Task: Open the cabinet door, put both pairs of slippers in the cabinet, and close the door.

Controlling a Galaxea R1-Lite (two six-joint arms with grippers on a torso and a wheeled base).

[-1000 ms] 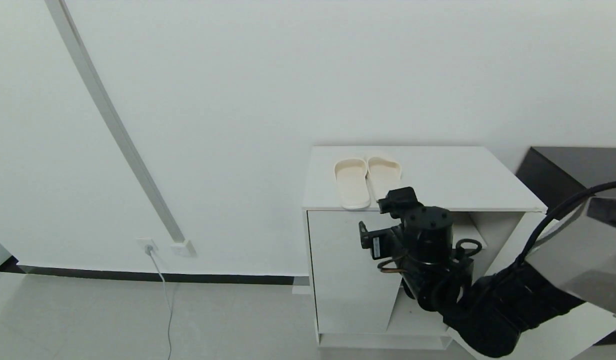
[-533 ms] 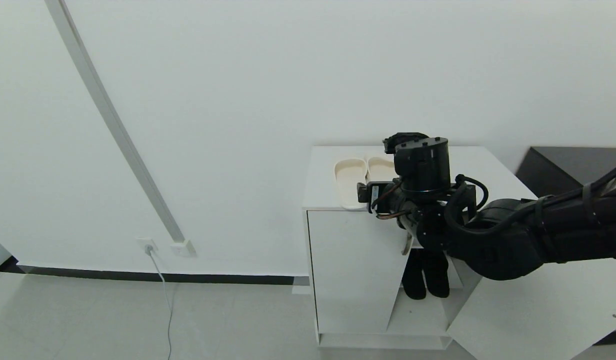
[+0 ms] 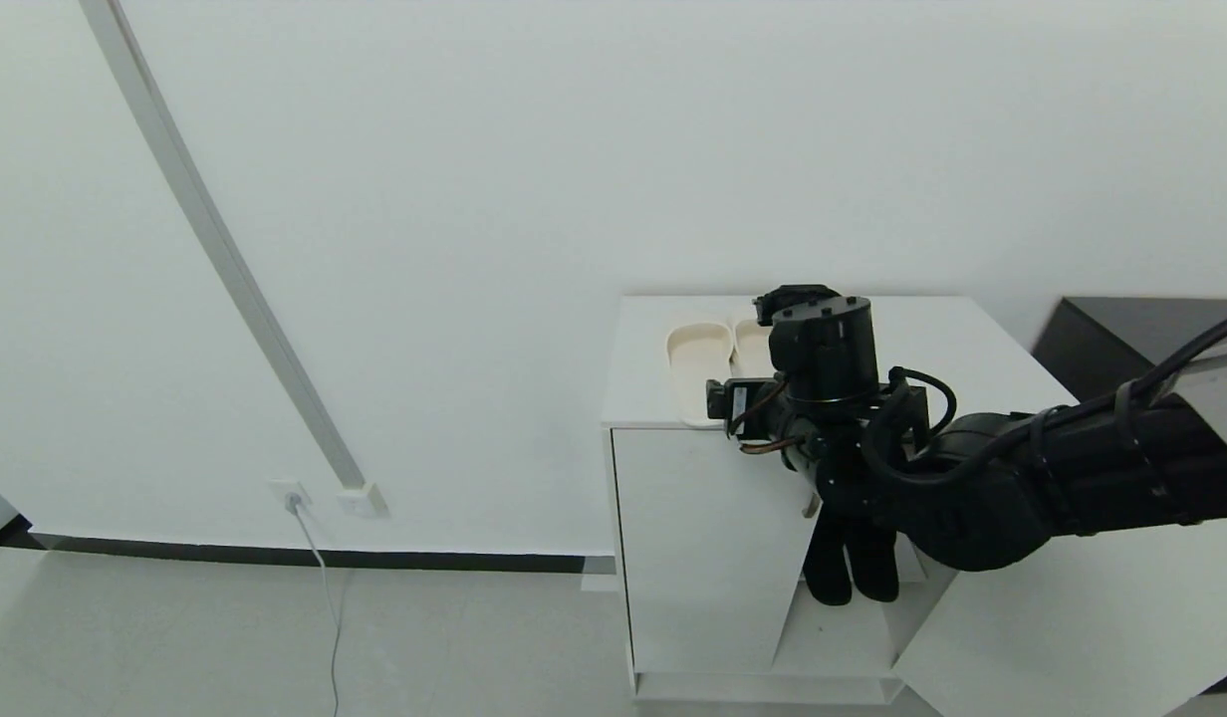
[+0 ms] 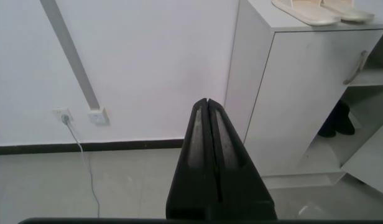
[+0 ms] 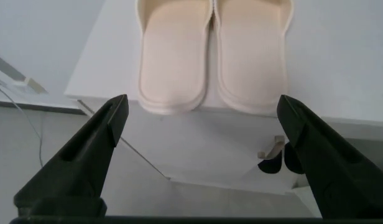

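A pair of cream slippers (image 3: 708, 360) lies on the left part of the white cabinet's top (image 3: 942, 344). My right gripper (image 5: 203, 104) hangs open just in front of the heels of the cream slippers (image 5: 210, 56), its fingers (image 5: 114, 118) spread less wide than the pair. In the head view my right wrist (image 3: 823, 344) covers the right slipper. A pair of black slippers (image 3: 853, 568) stands inside the cabinet's open right half. My left gripper (image 4: 207, 109) is shut on nothing, high over the floor to the left of the cabinet (image 4: 291, 93).
The right door (image 3: 1062, 617) swings out wide toward me; the left door (image 3: 703, 548) is closed. A dark piece of furniture (image 3: 1131, 329) stands to the right. A wall socket with a cable (image 3: 295, 495) and a slanted grey strip (image 3: 215, 239) are on the left.
My right arm has risen from in front of the open compartment to the cabinet's top edge, by the cream slippers. The black slippers inside have come into sight.
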